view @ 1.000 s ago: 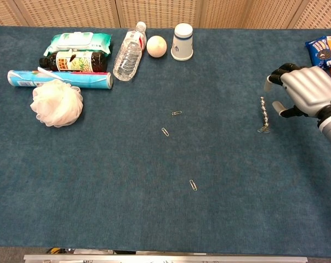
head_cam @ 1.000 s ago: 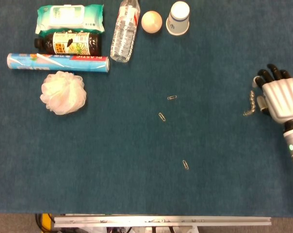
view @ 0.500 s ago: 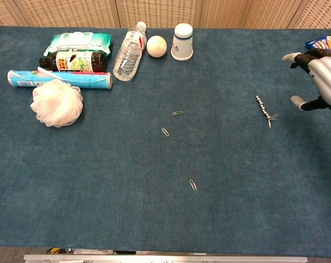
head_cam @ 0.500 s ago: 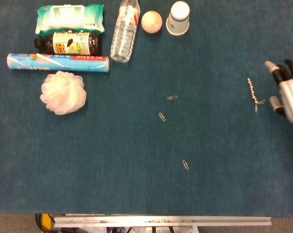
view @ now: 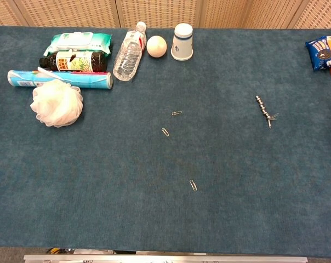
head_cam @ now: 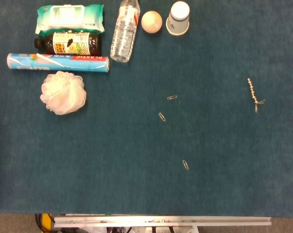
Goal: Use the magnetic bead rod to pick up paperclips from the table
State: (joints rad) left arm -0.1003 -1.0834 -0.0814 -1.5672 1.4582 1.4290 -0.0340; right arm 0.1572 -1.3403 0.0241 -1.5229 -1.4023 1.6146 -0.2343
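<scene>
- Head view: magnetic bead rod [head_cam: 252,92] flat on table [head_cam: 137,184], right side, paperclips clinging at near end; three loose paperclips [head_cam: 161,116] mid-table. No hand visible; state undeterminable.
- Chest view: same layout, rod [view: 263,109] unheld.

Only one word could be read: the long blue roll [head_cam: 57,63] near the bench's far left bore "PLASTIC" in red capitals, upside down in the head view. The printing on the wipes pack [head_cam: 70,17], the dark bottle's label [head_cam: 69,43] and the snack packets [view: 323,53] was too small to make out.
</scene>
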